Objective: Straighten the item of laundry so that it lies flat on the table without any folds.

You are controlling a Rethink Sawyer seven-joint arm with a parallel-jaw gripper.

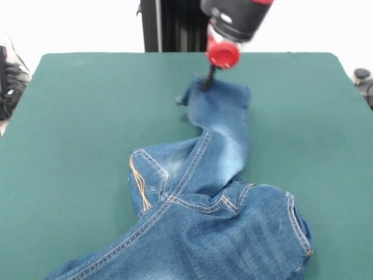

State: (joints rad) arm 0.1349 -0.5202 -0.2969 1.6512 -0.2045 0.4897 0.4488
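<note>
Just below my gripper (pixel 206 81) I see the jeans (pixel 204 198): heavy blue denim, matt, with a woven grain, faded whitish along the leg that runs up to the tool. Raised tan stitching lines the seams and pocket edges further from the tool. The table (pixel 76 116) all around the tool has a dark green felt-like top, matt and even. Above the tool tip, the arm's red cap (pixel 223 53) looks like smooth, slightly glossy plastic.
</note>
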